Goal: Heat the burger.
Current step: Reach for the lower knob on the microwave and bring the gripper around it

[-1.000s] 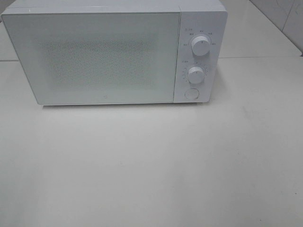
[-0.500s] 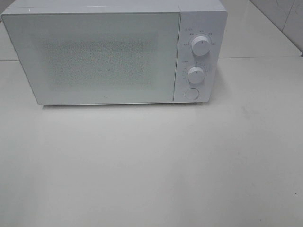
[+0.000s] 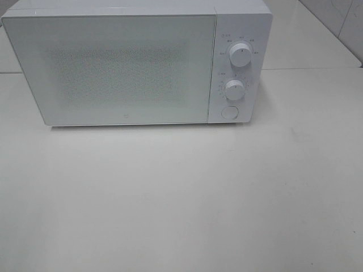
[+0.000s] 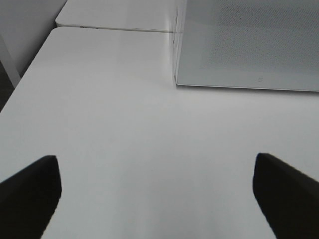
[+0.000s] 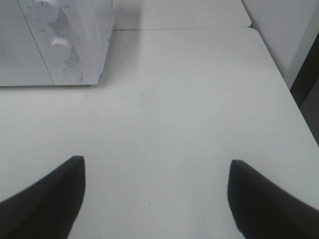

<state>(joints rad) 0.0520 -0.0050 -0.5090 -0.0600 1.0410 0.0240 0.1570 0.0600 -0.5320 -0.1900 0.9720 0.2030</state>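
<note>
While it sat shut, microwave [image 3: 125, 68]: on bench [image 3: 181, 198].
Left gripper [image 4: 155, 164]: jaws spread wide.
Right gripper [image 5: 157, 162]: likewise spread.

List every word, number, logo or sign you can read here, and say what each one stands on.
Nothing can be quoted; no text is legible.
Printed marks around the upper knob of the microwave: too small to read.
Printed marks around the lower knob: too small to read.
Tiny mark low on the door: blurred, unreadable in both views that show it.
</note>
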